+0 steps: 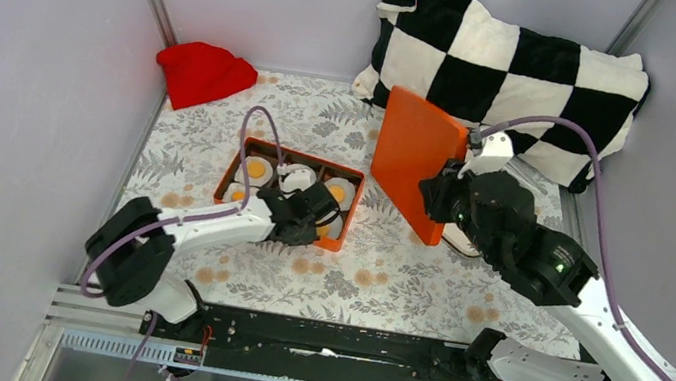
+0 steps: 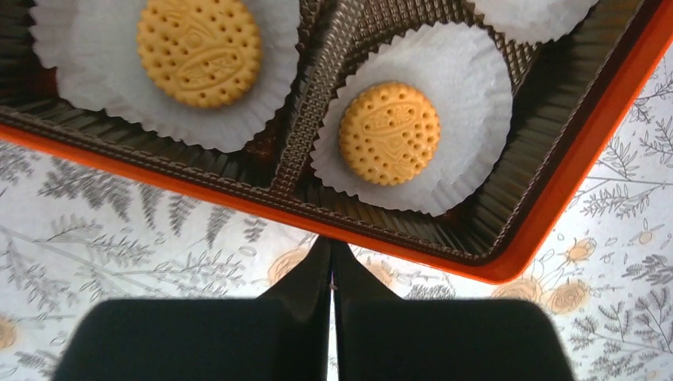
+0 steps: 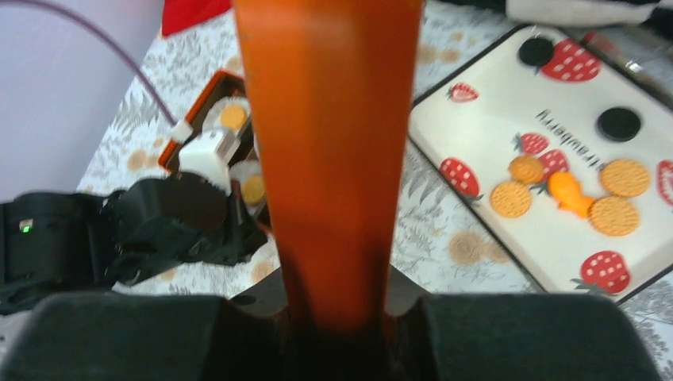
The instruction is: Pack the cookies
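An orange box with a brown ribbed insert holds white paper cups with golden cookies. In the left wrist view two cookies lie in cups inside the box. My left gripper is shut and empty, just outside the box's near rim. My right gripper is shut on the orange lid and holds it upright, right of the box. More golden cookies and black ones lie on a strawberry-print tray.
A red cloth lies at the back left. A black-and-white checkered pillow leans at the back right. The strawberry tray's edge shows under the right arm. An orange fish-shaped piece lies among its cookies. Walls close both sides.
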Motion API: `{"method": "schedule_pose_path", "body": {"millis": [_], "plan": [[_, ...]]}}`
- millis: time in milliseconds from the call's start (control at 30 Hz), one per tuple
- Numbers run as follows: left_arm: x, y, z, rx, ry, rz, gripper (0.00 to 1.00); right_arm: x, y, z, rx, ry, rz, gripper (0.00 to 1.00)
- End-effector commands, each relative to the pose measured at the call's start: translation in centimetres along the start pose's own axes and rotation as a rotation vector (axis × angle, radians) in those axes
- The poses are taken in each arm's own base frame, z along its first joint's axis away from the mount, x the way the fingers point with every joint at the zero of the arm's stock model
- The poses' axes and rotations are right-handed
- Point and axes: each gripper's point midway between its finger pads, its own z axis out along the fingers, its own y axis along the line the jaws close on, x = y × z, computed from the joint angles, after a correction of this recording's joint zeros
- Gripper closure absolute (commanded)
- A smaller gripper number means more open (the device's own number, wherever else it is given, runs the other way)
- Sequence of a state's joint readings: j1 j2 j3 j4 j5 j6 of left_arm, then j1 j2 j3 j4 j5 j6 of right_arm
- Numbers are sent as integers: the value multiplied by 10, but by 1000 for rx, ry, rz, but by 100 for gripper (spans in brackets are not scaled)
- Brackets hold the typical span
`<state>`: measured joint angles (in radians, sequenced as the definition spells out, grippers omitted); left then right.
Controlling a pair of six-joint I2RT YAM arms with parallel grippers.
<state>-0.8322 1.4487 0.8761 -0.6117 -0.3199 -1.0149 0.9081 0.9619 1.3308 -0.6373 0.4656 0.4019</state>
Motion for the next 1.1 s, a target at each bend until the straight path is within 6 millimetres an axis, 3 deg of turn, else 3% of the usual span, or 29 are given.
{"method": "schedule_pose_path", "body": {"millis": [0, 267, 400, 500, 567, 667, 800, 900, 1000, 1067], "plan": [[-31, -39, 11, 76, -121, -17, 100, -4, 26, 1, -136, -42, 114, 100], [-76, -70, 32, 33, -252, -5, 100, -11, 23, -11, -182, -131, 211, 100], [-104, -66, 50, -34, -292, -23, 100, -5, 23, -8, -182, -122, 218, 100], [-123, -50, 64, -66, -286, -65, 100, -4, 25, -6, -179, -108, 204, 100], [-137, -40, 60, -76, -304, -85, 100, -4, 25, -4, -172, -108, 201, 100], [-154, -39, 31, -53, -348, -85, 100, -8, 20, 2, -132, -119, 184, 100], [-166, -50, -41, 52, -403, -102, 100, -27, 32, 14, -120, -128, 143, 100], [-179, -52, -97, 119, -464, -125, 100, -41, 61, 37, -165, -84, 96, 100], [-205, -29, -136, 79, -555, -180, 100, -51, 96, 59, -289, -13, 100, 100], [-223, -7, -149, 48, -598, -238, 100, -57, 118, 73, -419, 48, 138, 100]]}}
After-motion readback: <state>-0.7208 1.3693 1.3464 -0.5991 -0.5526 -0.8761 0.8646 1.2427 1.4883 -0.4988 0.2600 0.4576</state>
